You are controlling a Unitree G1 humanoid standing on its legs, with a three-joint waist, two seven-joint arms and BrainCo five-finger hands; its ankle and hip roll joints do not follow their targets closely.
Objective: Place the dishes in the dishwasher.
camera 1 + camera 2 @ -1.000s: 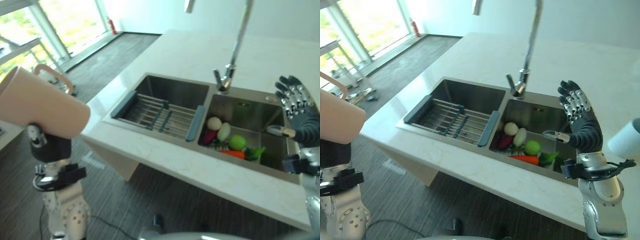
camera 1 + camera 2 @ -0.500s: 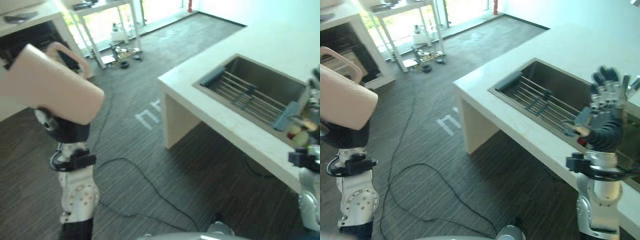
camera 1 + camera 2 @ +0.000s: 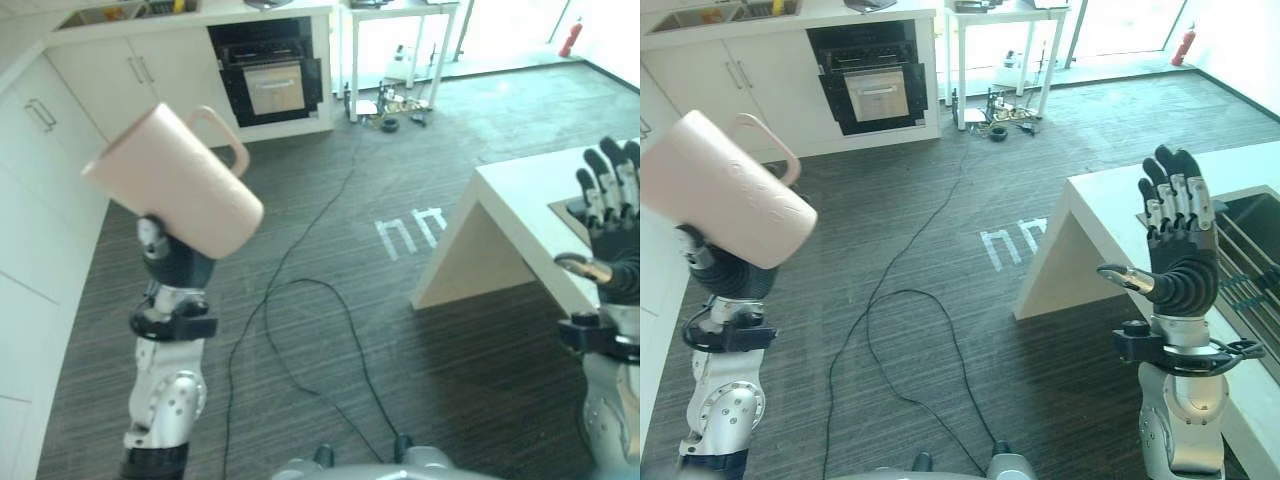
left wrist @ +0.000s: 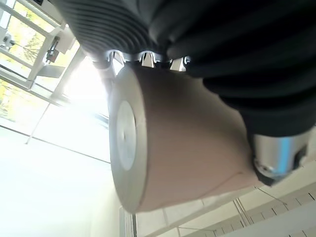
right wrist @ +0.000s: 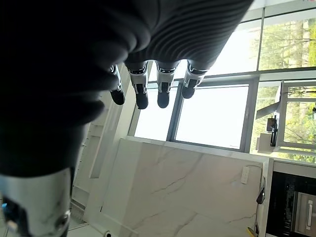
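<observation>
L hand [image 4: 207, 44] grips pink mug [image 3: 175, 185]; raised lettering seen.

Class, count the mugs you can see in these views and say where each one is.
1. A single pink mug is held up in the robot's left hand, tilted, above the dark floor. Others may be out of sight.
</observation>
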